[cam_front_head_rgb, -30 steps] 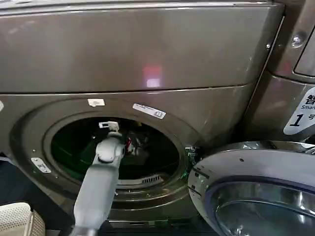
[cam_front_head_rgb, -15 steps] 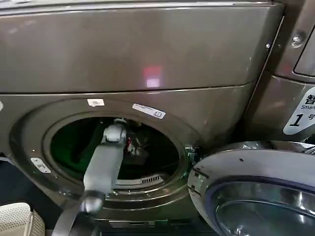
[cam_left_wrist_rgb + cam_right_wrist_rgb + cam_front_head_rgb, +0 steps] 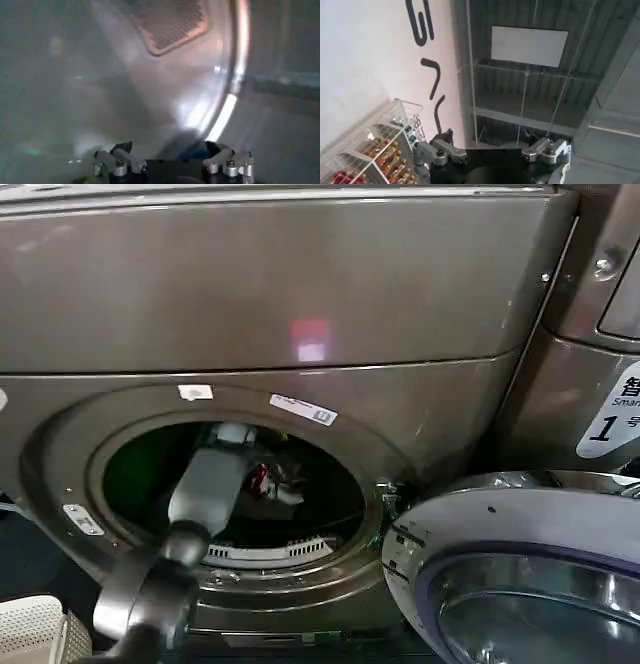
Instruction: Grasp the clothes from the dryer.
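Bronze dryer (image 3: 300, 294), left of label (image 3: 612, 416) "1"

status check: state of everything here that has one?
dryer: porthole open, left arm reaching into the drum
dryer door: swung open to the right
clothes: lying inside the drum, not gripped
left hand: inside the drum, fingers open
right hand: away from the dryer, pointing up at the ceiling, fingers open, empty
white basket: on the floor, lower left
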